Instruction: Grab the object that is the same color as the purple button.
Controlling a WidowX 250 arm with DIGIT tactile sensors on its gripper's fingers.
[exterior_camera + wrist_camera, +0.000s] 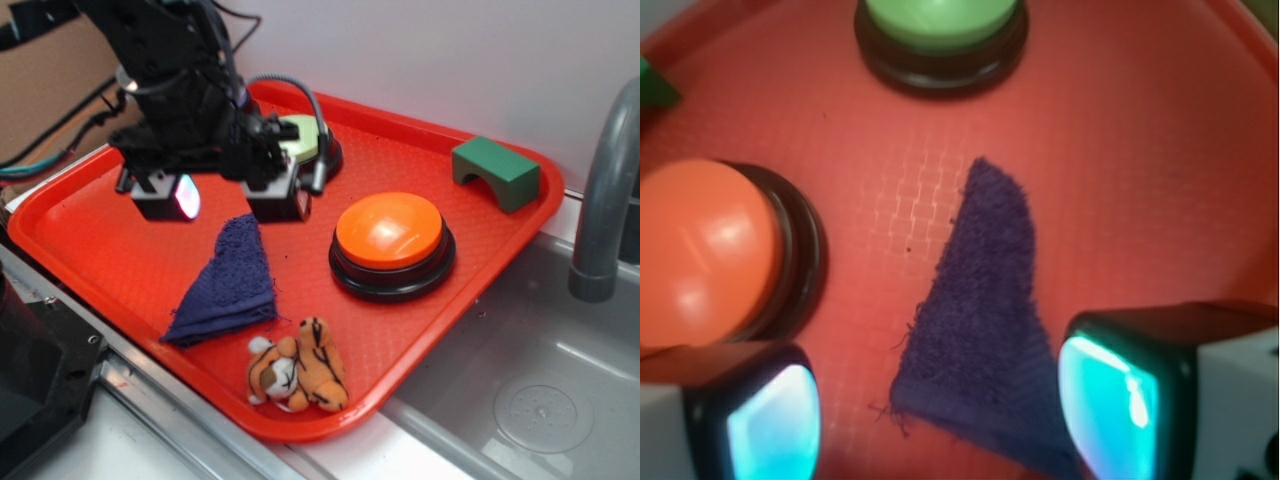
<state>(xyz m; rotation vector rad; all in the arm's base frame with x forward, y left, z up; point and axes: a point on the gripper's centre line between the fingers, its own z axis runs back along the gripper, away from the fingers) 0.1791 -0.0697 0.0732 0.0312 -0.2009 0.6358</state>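
A: On the red plastic tray (90, 250), where's the target?

B: Small folded dark purple-blue terry cloth (980, 320), lying flat, roughly triangular, just beside the big orange domed button (390, 230), w/ the plush tiger (300, 375) near its wide end.

A: Gripper (940, 410)?

B: Hovers above the cloth, jaws apart, nothing held. In the wrist view one pad overlaps the cloth's wide corner.

A: So?

B: I'd go straight down, pads astride the thick fold, press to the tray, then pinch. Keep clear of the light green button (940, 25). Purple button isn't in view.

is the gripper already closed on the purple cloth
No, the gripper is open above the tray, its fingers spread either side of the purple cloth, not pinching it.
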